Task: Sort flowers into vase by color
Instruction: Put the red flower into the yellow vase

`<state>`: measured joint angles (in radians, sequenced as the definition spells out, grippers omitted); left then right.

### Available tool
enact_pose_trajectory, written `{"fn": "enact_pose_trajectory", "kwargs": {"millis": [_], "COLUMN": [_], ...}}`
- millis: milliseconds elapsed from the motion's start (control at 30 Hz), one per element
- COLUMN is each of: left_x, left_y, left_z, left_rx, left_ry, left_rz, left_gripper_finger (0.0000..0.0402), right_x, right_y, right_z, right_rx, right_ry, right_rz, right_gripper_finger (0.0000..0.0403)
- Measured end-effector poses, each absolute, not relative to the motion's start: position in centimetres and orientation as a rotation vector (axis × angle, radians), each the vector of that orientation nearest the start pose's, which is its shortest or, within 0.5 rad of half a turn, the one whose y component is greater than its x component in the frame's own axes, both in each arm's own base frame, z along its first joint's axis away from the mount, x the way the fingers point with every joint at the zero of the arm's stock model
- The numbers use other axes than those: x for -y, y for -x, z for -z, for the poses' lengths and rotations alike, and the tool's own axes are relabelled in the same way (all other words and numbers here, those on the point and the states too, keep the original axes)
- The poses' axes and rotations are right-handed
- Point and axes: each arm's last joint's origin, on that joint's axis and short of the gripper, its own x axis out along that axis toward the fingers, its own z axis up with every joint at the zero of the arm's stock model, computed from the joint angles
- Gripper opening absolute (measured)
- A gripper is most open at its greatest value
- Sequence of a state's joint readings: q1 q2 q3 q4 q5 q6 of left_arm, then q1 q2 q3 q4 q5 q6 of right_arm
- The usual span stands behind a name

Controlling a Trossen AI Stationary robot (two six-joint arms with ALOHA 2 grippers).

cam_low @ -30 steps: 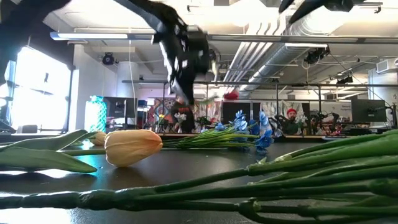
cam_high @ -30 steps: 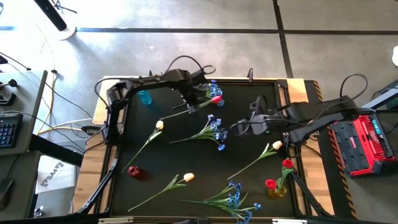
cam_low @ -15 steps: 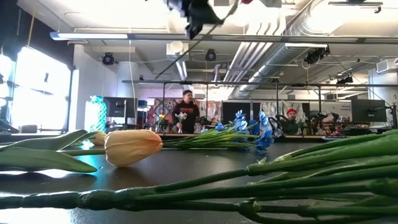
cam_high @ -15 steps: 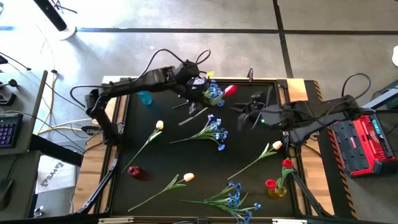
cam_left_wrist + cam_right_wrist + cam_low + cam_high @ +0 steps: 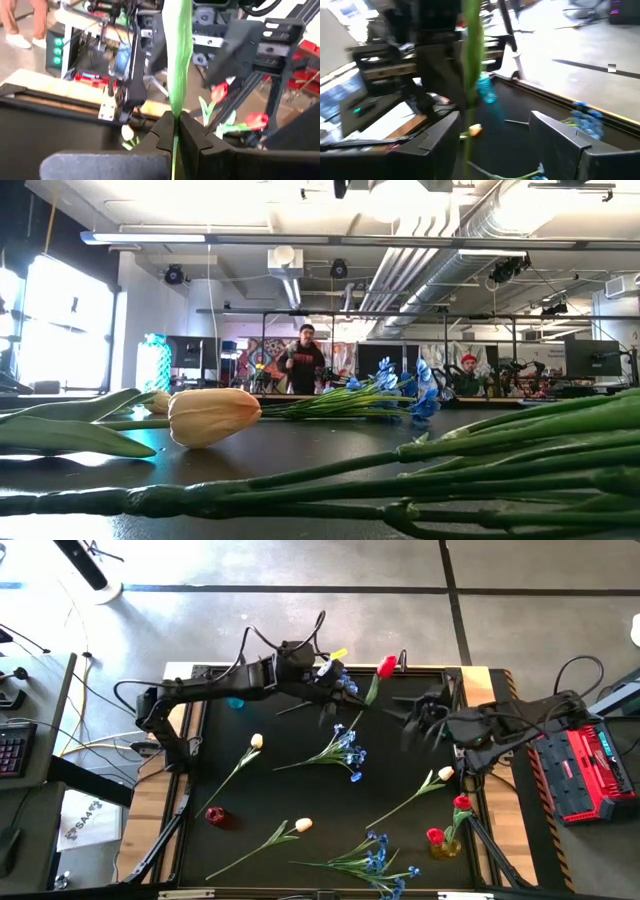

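From overhead I see my left gripper point(image 5: 335, 690) raised near the far edge of the black table point(image 5: 400, 775), clamped on the green stem of a red tulip point(image 5: 385, 667); the bloom sticks out just beyond the claw toward the right arm. My right gripper point(image 5: 418, 718) faces it from close by, fingers spread apart, with the stem running down between the two claws. Nearer me than the left claw lies a blue spray point(image 5: 345, 748); well off toward the right arm's near corner stands a yellow vase point(image 5: 445, 847) with two red tulips in it. A small red vase point(image 5: 215, 815) sits well away on the left arm's side, and a blue vase point(image 5: 233, 698) shows just behind that arm.

The table-level camera shows neither claw, only a cream-yellow tulip point(image 5: 213, 416) lying close up, thick green stems point(image 5: 480, 465) across the foreground, and a person point(image 5: 304, 360) standing in the room behind.

The left wrist camera gives what overhead cannot: the two dark fingers point(image 5: 192, 137) pressed together on the stem point(image 5: 177, 60), which rises straight out of the grip.

The right wrist camera shows its fingers point(image 5: 560, 137) standing wide, the same stem point(image 5: 471, 55) passing in the gap, nearer one finger, untouched as far as I can tell.
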<state>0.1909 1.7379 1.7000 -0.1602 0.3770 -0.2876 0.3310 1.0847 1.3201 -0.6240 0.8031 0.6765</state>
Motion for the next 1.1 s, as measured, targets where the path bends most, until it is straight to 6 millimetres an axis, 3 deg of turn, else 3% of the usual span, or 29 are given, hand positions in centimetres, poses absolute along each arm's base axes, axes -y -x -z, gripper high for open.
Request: {"fn": "enact_pose_trajectory", "kwargs": {"millis": [367, 467, 700, 900, 1100], "left_x": [-4.2, -4.0, -3.5, -3.0, -2.9], "left_y": [-43.4, -43.4, -43.5, -43.6, -43.5], "left_z": [-37.4, -37.4, -37.4, -36.9, -36.1], "left_rx": [-0.131, -0.126, -0.135, -0.162, -0.240], "left_ry": [0.368, 0.373, 0.370, 0.370, 0.384], "left_rz": [0.232, 0.232, 0.231, 0.189, 0.159], "left_gripper_finger": [0.0000, 0.0000, 0.0000, 0.0035, 0.0092], "right_x": [-4.3, -4.5, -4.9, -4.8, -4.1], "right_y": [-19.8, -19.5, -19.2, -18.9, -16.6], "right_z": [-42.2, -42.3, -42.4, -42.6, -44.6], "right_rx": [-0.161, -0.162, -0.201, -0.243, -0.324], "right_ry": [-0.409, -0.426, -0.412, -0.374, -0.319], "right_rz": [0.521, 0.502, 0.393, 0.363, 0.374], "right_gripper_finger": [0.0209, 0.0166, 0.0013, 0.0004, 0.0002]}}
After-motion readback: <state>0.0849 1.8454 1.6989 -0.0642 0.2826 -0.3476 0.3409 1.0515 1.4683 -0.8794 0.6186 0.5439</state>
